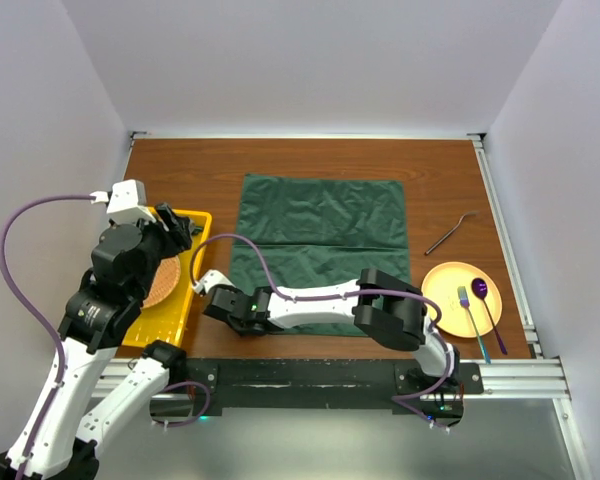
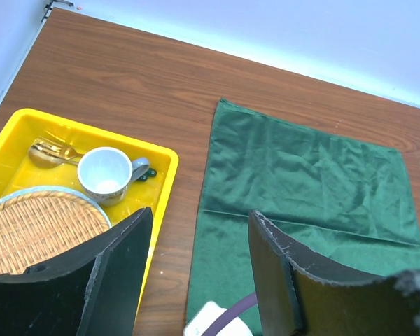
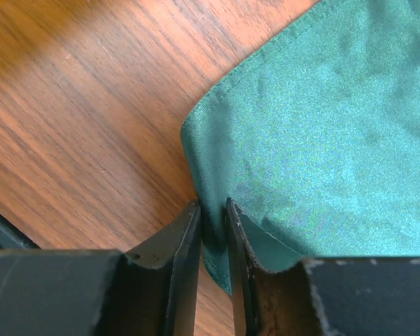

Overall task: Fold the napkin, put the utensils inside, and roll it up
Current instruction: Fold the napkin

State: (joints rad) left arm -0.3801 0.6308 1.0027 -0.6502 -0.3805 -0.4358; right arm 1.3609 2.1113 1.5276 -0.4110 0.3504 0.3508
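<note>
The green napkin (image 1: 320,240) lies spread flat in the middle of the table. My right gripper (image 1: 228,305) reaches across to its near left corner. In the right wrist view the gripper (image 3: 213,210) is closing on the napkin (image 3: 322,140), with a fold of the cloth's edge standing between the jaws, not yet pinched. A thin dark grey utensil (image 1: 448,235) lies on the table right of the napkin. My left gripper (image 1: 175,225) hovers open over the yellow tray, holding nothing; its wrist view shows the tray at the left and the napkin at the right.
A yellow tray (image 1: 198,216) at the left holds a woven round mat (image 2: 35,231), a white cup (image 2: 105,173) and a gold spoon (image 2: 45,152). A yellow plate (image 1: 435,285) at the near right carries a teal fork (image 1: 470,320) and a purple spoon (image 1: 480,288).
</note>
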